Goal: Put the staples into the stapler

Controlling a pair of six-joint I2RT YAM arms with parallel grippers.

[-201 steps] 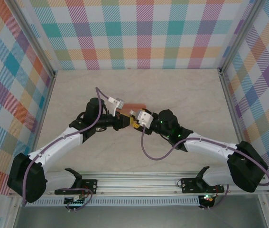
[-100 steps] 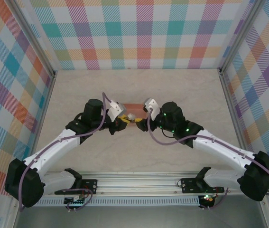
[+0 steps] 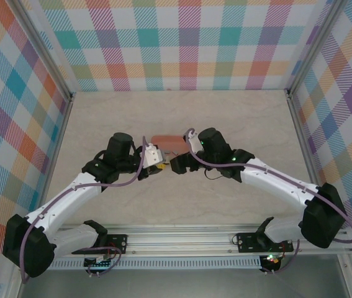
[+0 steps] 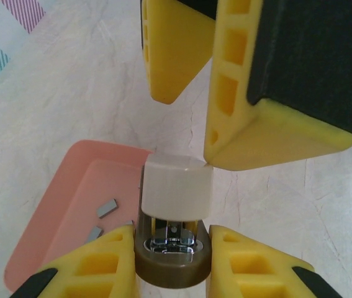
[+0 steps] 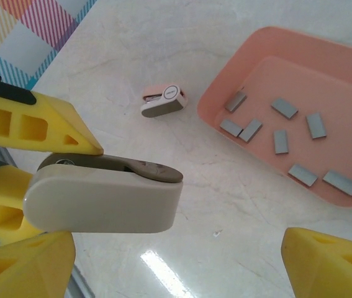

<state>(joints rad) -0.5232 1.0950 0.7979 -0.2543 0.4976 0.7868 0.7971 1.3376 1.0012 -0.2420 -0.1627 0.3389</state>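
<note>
Staples (image 5: 280,141) lie loose on the floor of the salmon-pink tray (image 5: 349,68), and you can count eight dark grey strips there from the right wrist camera, none stacked and none yet in the stapler. From the left wrist camera two strips are plain and a third is only a sliver, because the stapler (image 4: 176,192) stands in front of that corner of the tray. Your left fingers (image 4: 101,267) are closed on the stapler's brown base, one on each side, and they hold it above the worktop (image 5: 225,205) just beside the tray, on the side nearer the arm bases. Its cream top sits lifted off the base, with bright metal showing in the gap. Your right fingers (image 5: 334,264) stand wide apart with nothing gripped. They flank the stapler's free end beside the tray, and one of them sits against the cream top or very near it; you cannot tell which. One small pink-and-grey piece (image 5: 163,101), which looks like a mini stapler, lies on the worktop just off a corner of the tray, apart from it. From above, both wrists crowd the tray's near edge and cover part of it. In all you have one tray, eight strips, one held stapler and one small piece.
</note>
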